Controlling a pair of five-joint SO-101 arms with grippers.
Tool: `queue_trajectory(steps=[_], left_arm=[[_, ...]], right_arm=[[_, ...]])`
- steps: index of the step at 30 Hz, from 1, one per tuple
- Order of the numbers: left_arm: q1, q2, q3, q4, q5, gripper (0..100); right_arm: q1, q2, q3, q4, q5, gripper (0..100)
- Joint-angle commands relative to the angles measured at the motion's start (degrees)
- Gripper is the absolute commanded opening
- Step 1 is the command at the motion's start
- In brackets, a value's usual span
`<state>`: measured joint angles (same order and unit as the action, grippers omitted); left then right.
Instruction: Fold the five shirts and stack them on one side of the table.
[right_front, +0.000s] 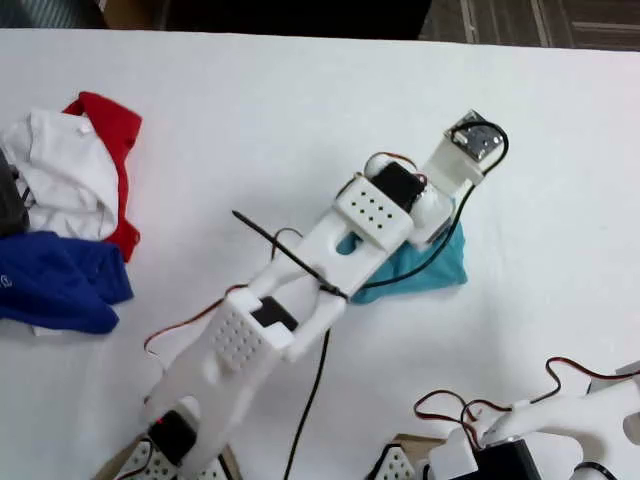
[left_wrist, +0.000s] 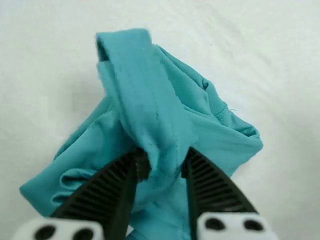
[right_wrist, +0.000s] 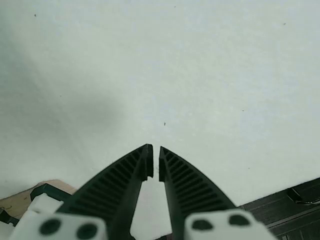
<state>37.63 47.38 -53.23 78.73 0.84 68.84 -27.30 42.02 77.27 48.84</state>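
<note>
A teal shirt (left_wrist: 165, 130) lies bunched on the white table (right_front: 300, 110), partly hidden under my left arm in the high view, where its edge shows as teal cloth (right_front: 425, 268). My left gripper (left_wrist: 161, 162) is shut on a raised fold of the teal shirt. At the table's left edge lies a pile: a white shirt (right_front: 62, 178), a red shirt (right_front: 115, 135) and a blue shirt (right_front: 55, 280), with a dark cloth (right_front: 8, 205) at the very edge. My right gripper (right_wrist: 155, 164) is shut on nothing, over bare table near the front right.
My left arm (right_front: 300, 270) stretches diagonally from the front across the table's middle. Cables trail beside it. The right arm's base (right_front: 540, 430) sits at the front right corner. A dark floor runs along the far table edge.
</note>
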Motion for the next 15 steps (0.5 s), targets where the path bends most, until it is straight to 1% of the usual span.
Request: queue_trajectory(steps=[1,4,8,10,12,15], left_arm=[[-0.53,-2.81,-3.12,2.46,-1.76,21],[-3.69,-3.52,-7.96,6.59,-1.58,21],[-10.90,-4.31,-15.78,12.66,-1.41,21],[-14.77,-4.13,-18.15,16.35,-1.67,21],[-18.73,-4.04,-17.98,19.08,-1.67,21],[-23.82,-4.04,-13.58,19.52,-1.67,21]], right_arm=[[-0.13,-2.59,-0.26,-0.48,0.26,3.4],[-0.66,-2.59,-0.26,-0.48,0.26,3.4],[-4.44,-2.59,-0.35,-0.48,0.26,3.4],[-8.13,-2.59,-0.35,-0.48,0.26,3.4],[-12.97,-2.59,-0.35,-0.31,0.18,3.3],[-21.14,-2.68,-0.79,-0.40,-0.26,3.3]])
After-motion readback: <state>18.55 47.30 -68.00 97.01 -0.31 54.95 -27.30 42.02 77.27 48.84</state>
